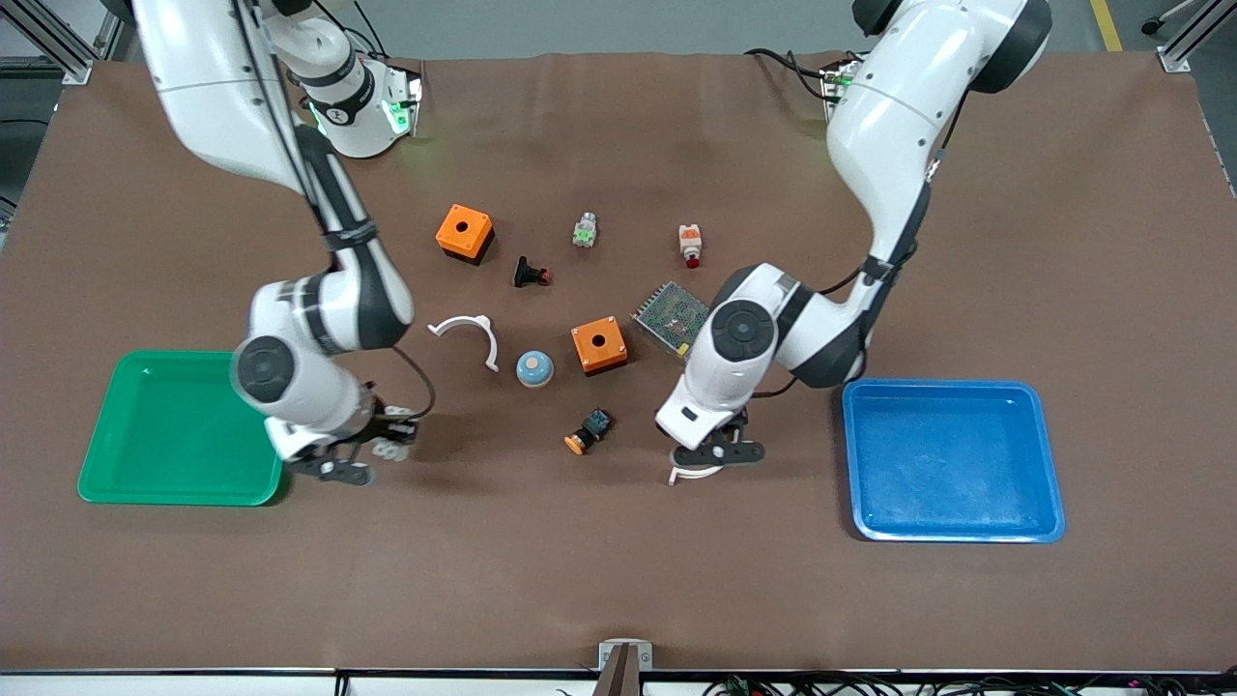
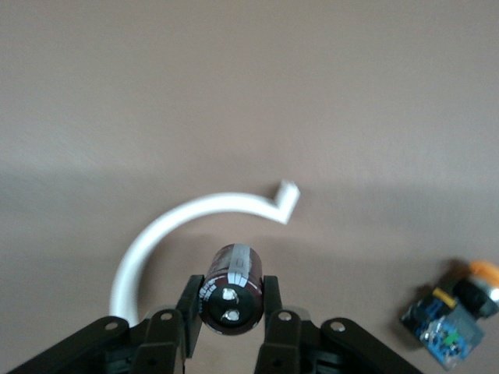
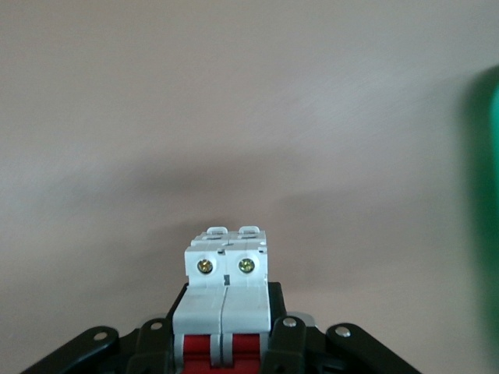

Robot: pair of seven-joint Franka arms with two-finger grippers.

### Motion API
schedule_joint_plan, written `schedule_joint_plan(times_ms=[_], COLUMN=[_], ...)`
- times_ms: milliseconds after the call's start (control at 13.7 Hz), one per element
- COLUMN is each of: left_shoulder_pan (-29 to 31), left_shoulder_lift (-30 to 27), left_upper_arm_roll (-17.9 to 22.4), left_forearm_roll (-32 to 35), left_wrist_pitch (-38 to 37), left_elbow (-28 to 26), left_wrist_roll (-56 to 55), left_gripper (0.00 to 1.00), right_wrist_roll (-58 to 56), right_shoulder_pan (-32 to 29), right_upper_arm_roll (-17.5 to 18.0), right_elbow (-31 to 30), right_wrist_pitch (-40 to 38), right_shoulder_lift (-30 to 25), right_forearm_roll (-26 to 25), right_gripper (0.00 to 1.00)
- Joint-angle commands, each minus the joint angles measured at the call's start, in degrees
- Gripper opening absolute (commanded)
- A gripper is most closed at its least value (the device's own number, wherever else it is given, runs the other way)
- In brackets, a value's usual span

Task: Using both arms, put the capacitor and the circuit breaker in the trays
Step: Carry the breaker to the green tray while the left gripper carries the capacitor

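- front view: right gripper (image 1: 350, 464) just beside the green tray (image 1: 126, 488) at its edge toward the table's middle, closed around the pale circuit breaker (image 1: 391, 449), lifted off the brown table (image 1: 618, 580). tray lies toward the right arm's end, so probably only a short sideways carry left.
- front view: left gripper (image 1: 717, 456) over a white curved clip (image 1: 691, 474), between the orange-capped button (image 1: 587, 431) and the blue tray (image 1: 952, 527); capacitor hidden here by the wrist. blue tray lies toward the left arm's end, well apart from the gripper, so a longer carry than the right arm's.
- left wrist view: fingers (image 2: 189, 305) pinched narrow on the capacitor (image 2: 231, 288), long axis pointing out along the fingers, silvery end toward the camera; clip below it on the table.
- right wrist view: fingers (image 3: 285, 343) clamped on the circuit breaker, red toggles toward the camera, screw end outward; green tray edge at the frame's side.
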Motion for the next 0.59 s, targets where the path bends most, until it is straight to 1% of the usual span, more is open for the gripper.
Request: schedule_joint_plan(times_ms=[0,146,293,512], left_shoulder_pan=[4.27,8.31,12.88,20.69], left_shoulder_lift=[-5.82,-6.80,-6.71,-6.28], left_upper_arm_roll=[-0.15,-0.24,-0.33,-0.41], left_forearm_roll=[1.26,1.26,1.26,0.64], left_wrist_pitch=[-4.15,-6.26,-6.45,-6.53], left_elbow=[-1.58,-1.58,-1.67,-2.72], left_wrist_roll=[0.94,4.81,9.28,16.58], left_gripper=[0.01,0.01,0.01,0.00], right_wrist_roll=[-7.54,-14.58,-22.04,-29.71], right_shoulder_pan=[-5.81,-11.78,-16.70,-21.72], right_upper_arm_roll=[-1.34,-1.53,-1.53,-1.53], right_elbow=[0.77,0.41,-0.98,-3.27], right_wrist_pitch=[-2.12,-2.13,-1.60,-0.90], right_shoulder_lift=[-0.78,-0.34,-0.08,-0.34], right_forearm_roll=[0.25,0.33,0.33,0.33], right_gripper=[0.00,0.00,0.00,0.00])
